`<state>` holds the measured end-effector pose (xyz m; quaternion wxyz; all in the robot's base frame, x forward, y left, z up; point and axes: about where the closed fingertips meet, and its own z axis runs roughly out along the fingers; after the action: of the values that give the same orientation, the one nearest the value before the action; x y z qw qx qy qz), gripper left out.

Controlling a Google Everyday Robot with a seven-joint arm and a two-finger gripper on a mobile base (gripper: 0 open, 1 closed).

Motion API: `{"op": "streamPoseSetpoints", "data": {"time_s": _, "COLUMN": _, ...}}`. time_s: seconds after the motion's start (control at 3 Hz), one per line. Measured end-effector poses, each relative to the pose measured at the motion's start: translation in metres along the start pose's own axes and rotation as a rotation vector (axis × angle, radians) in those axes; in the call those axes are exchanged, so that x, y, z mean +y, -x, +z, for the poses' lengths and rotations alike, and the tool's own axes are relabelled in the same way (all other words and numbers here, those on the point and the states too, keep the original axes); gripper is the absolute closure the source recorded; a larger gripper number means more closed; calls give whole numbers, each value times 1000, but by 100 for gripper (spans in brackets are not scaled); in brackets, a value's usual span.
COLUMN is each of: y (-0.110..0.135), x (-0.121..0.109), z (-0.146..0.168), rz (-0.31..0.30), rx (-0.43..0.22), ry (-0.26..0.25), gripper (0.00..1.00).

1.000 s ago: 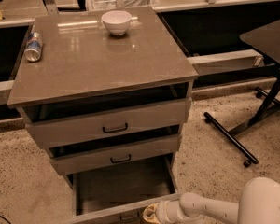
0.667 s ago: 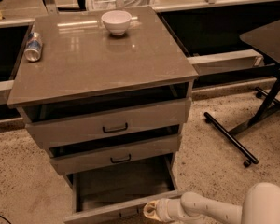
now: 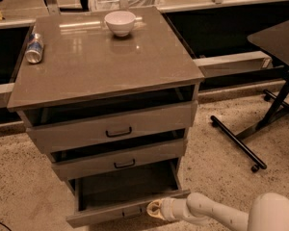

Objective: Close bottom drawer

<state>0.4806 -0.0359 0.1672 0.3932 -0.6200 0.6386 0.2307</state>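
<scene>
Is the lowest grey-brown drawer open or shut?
Open: the lowest grey-brown drawer is pulled out, its tray exposed; the cream hand is by its front panel.

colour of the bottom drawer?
The bottom drawer is grey-brown, like the cabinet; best in the camera view. The gripper is at its front right edge.

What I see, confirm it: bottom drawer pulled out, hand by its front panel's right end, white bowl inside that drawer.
One error: the camera view shows the white bowl on the cabinet top, not in the bottom drawer. That drawer is pulled out, with the hand by its front panel's right end.
</scene>
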Motion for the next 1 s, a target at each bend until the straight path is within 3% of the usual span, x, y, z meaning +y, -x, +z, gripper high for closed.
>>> {"op": "streamPoseSetpoints", "data": {"time_s": 0.33, "y": 4, "x": -14, "z": 3, "rz": -1, "rx": -30, "ry": -23, "gripper": 19}}
{"op": "streamPoseSetpoints", "data": {"time_s": 0.67, "y": 3, "x": -19, "z": 0, "rz": 11, "rx": -45, "ry": -44, "gripper": 0}}
{"op": "streamPoseSetpoints", "data": {"time_s": 1.0, "y": 4, "x": -28, "z": 4, "rz": 19, "rx": -52, "ry": -40, "gripper": 0}}
